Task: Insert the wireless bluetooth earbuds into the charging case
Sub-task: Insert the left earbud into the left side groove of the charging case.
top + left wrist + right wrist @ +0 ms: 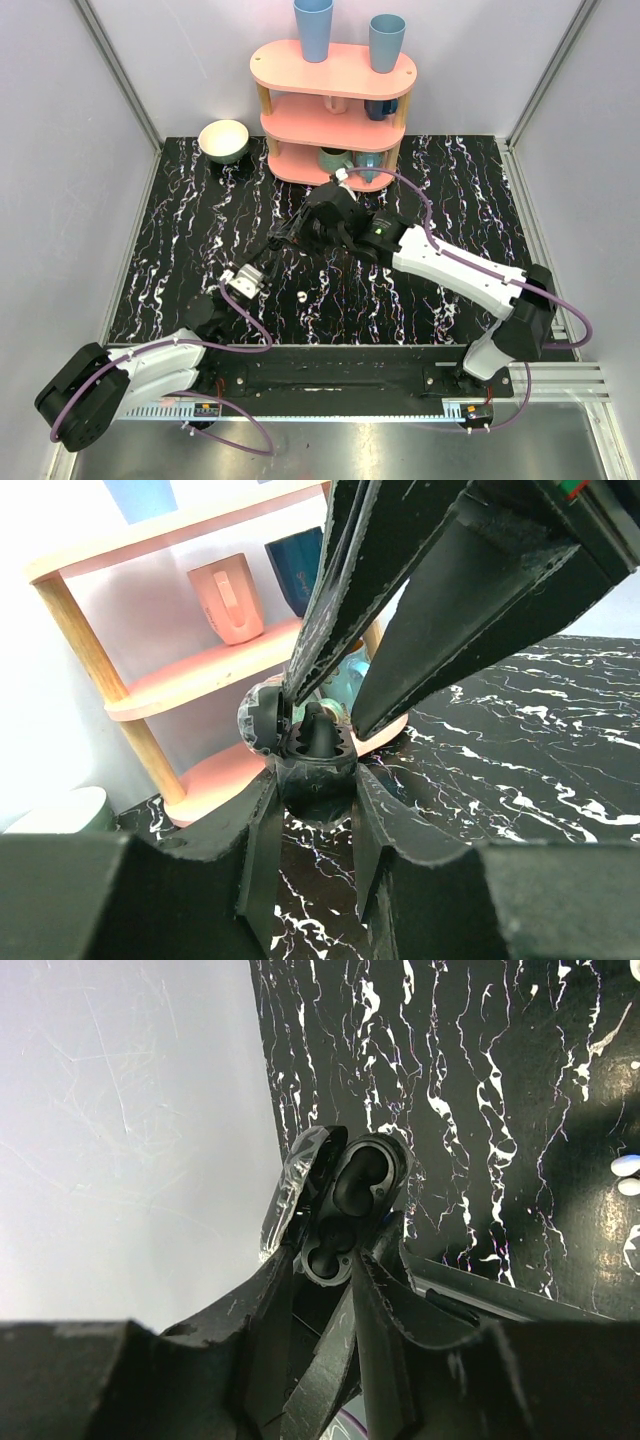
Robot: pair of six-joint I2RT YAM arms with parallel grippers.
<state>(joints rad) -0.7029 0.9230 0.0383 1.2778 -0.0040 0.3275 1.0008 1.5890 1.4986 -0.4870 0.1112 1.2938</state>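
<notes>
The charging case (318, 755) looks dark and glossy here, and its lid (262, 720) is swung open to the left. My left gripper (312, 810) is shut on the case's lower body and holds it above the table. In the right wrist view the case (352, 1205) shows two empty wells. My right gripper (342, 1245) is partly open, its fingertips straddling the case's rim, one beside the lid (298, 1185). Two tiny white earbuds (626, 1166) lie on the table at the right edge of that view. One white earbud (303, 296) shows from above. The grippers meet over the table's middle (298, 235).
A pink three-tier shelf (333, 75) with blue and pink cups stands at the back centre. A pale green bowl (223, 140) sits at the back left. The black marble tabletop (450, 190) is walled by grey panels on both sides.
</notes>
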